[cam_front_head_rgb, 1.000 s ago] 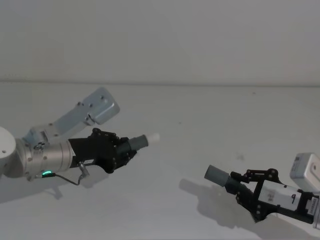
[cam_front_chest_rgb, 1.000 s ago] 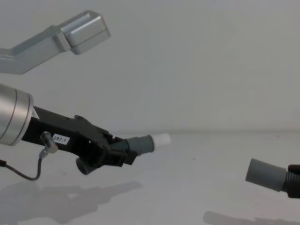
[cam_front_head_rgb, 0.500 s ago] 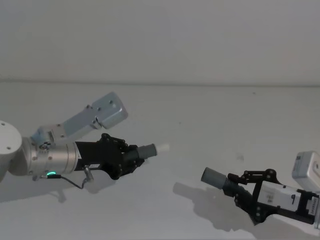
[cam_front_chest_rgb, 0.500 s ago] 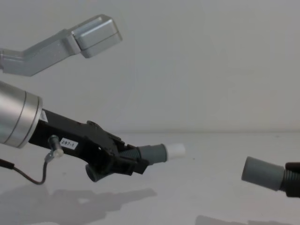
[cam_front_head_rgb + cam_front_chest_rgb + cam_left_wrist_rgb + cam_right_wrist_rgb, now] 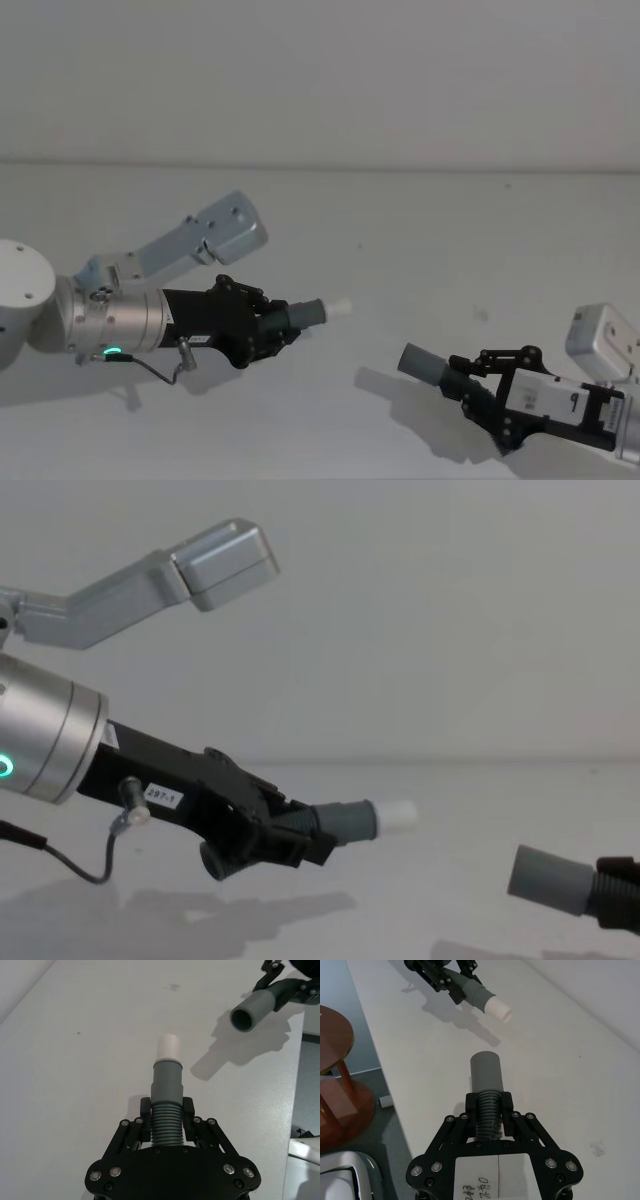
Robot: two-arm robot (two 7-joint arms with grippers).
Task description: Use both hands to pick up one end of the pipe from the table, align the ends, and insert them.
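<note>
Aligning step, both pieces lifted above the table. Left gripper pinches the ribbed part of the plug piece, white tip pointing right. Right gripper pinches the ribs of the socket piece, open end facing the tip, well apart and lower. To do it well: raise the socket or drop the plug, match axes, close the gap slowly, keep both grips firm on the ribs.
</note>
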